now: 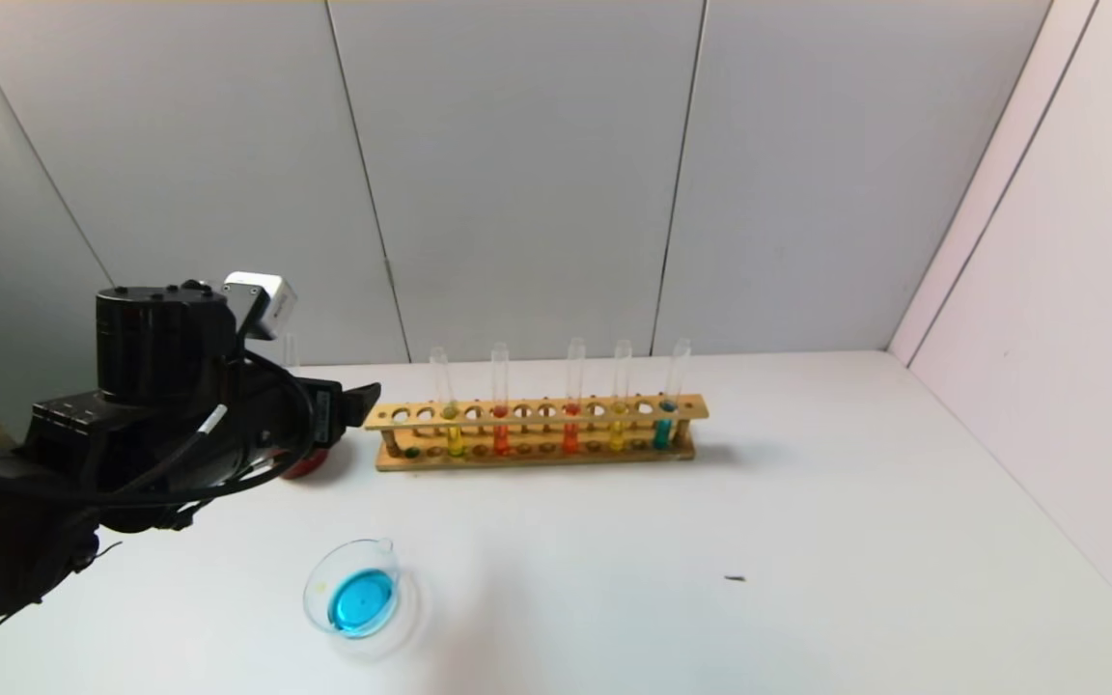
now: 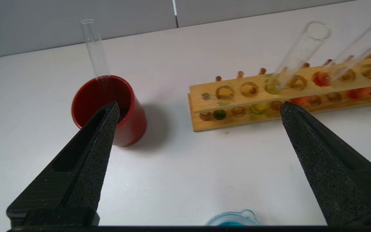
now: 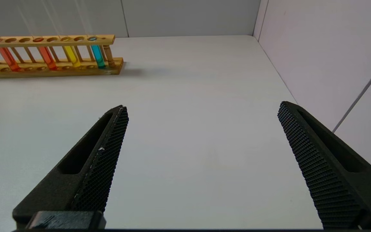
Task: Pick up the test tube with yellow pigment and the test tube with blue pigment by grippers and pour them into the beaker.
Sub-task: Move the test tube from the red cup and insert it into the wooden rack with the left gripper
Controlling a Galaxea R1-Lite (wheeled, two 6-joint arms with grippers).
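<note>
Left hand point(image 2: 198, 109) gapes empty over white table point(image 1: 807, 541), grey panels point(image 1: 517, 174) behind; right hand point(image 3: 201, 111) likewise.

A wooden test tube rack point(image 1: 537, 434) stands across the far middle of the table point(image 1: 807, 541), holding five tubes upright, with the test tube with blue pigment point(image 1: 667, 410) in its rightmost filled hole and the test tube with yellow pigment point(image 1: 620, 410) just left of it. The beaker point(image 1: 355, 598) sits nearer the robot, left of centre and well in front of the rack. A cup point(image 2: 108, 108) with an empty tube point(image 2: 94, 48) leaning in it stands just off the rack's left end, behind the left gripper point(image 2: 198, 109)
</note>
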